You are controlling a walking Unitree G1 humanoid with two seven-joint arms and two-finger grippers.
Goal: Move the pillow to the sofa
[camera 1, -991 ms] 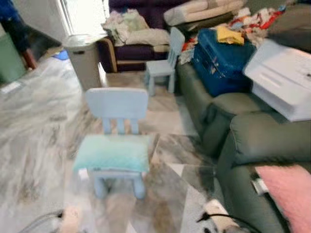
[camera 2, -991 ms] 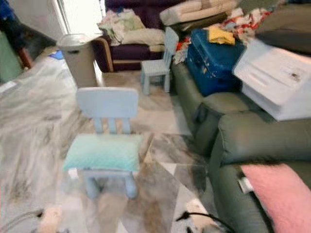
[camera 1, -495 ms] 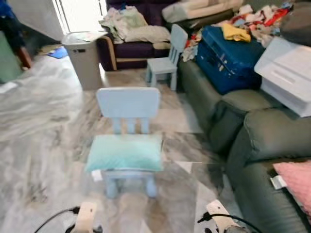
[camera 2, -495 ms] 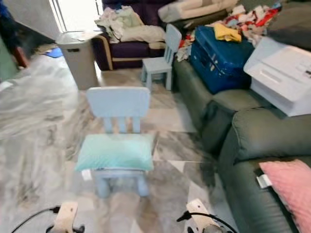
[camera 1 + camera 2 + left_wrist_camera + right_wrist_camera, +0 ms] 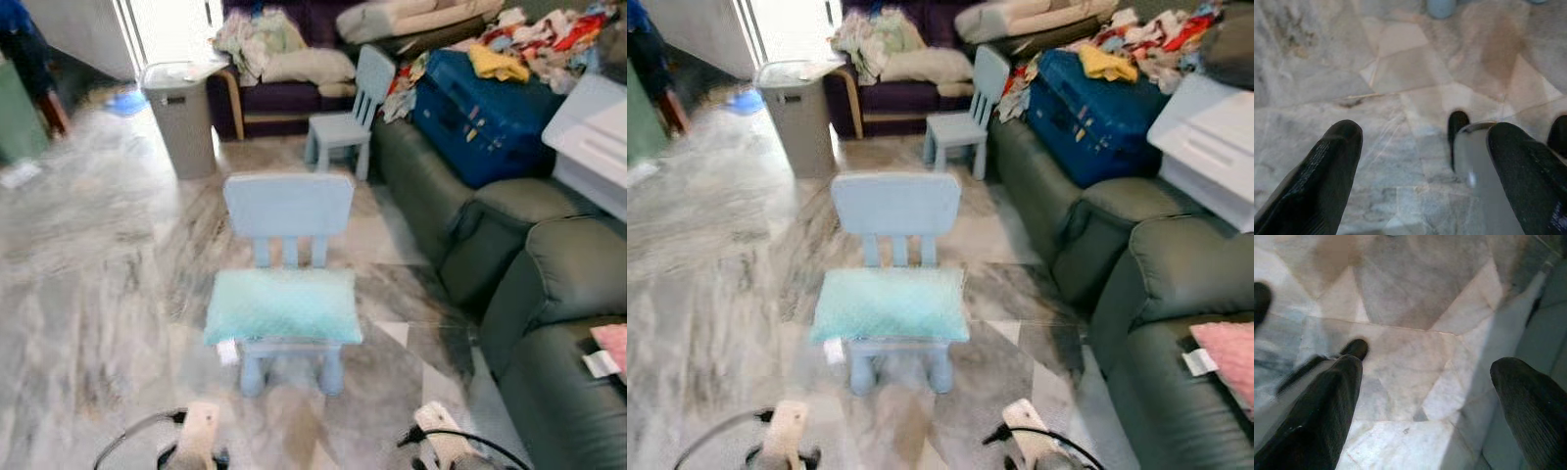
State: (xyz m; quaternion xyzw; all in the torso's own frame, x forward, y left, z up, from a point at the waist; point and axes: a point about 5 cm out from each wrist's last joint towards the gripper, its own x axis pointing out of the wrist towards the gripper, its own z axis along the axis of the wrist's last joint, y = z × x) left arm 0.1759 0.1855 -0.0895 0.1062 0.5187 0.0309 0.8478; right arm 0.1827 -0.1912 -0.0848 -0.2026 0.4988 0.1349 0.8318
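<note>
Left gripper (image 5: 1422,161): fingers (image 5: 1327,171) spread wide, holding nothing, hanging over the marble floor (image 5: 88,274) just in front of the small blue chair (image 5: 287,211). Right gripper (image 5: 1435,406): fingers (image 5: 1327,406) also wide apart, empty, over the same floor beside the base of the green sofa (image 5: 549,323).

The pillow (image 5: 283,306), pale teal, lies flat on the seat of the small blue chair, its back edge touching the chair's backrest slats, a white tag hanging off its front left corner. The chair stands on the floor directly ahead of the robot, with the green sofa to its right and apart from it.

Relative to that chair:
- a pink cushion (image 5: 1227,357) lies on the sofa seat to the right
- a blue suitcase (image 5: 485,108) sits on the sofa further back right, a white box (image 5: 1205,147) near it, clothes (image 5: 549,34) heaped behind
- a second small blue chair (image 5: 348,113) stands behind it
- a grey bin (image 5: 183,113) stands behind and to the left, next to a dark purple sofa (image 5: 279,93) loaded with laundry (image 5: 255,34)
- dark blue cloth shows at far back left

Head views are slightly blurred.
</note>
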